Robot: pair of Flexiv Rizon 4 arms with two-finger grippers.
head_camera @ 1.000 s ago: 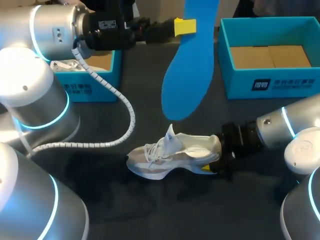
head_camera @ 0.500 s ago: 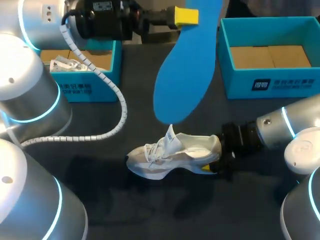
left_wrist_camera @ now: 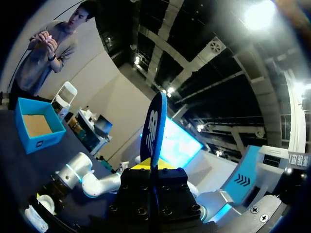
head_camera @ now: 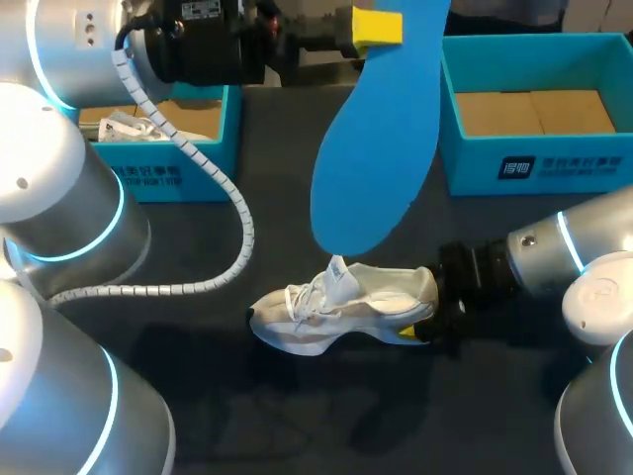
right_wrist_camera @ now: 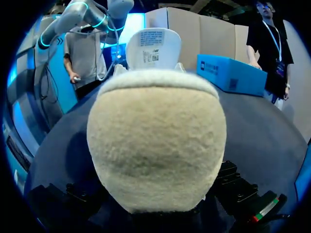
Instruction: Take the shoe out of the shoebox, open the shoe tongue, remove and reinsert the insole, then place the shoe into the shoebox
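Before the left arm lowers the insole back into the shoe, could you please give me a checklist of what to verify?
1. Insole clamped in the left end effector: ok, held at its narrow end, wide end hanging down.
2. Insole lined up with the shoe: not yet, it points across the shoe's length in the head view, where its lower end sits just above the tongue; the height gap cannot be told.
3. Tongue open: ok, it stands up and the opening shows.
4. Shoe upright on the table: ok.
5. Right end effector holding the heel: cannot tell; it sits at the heel, but the hold itself is hidden.
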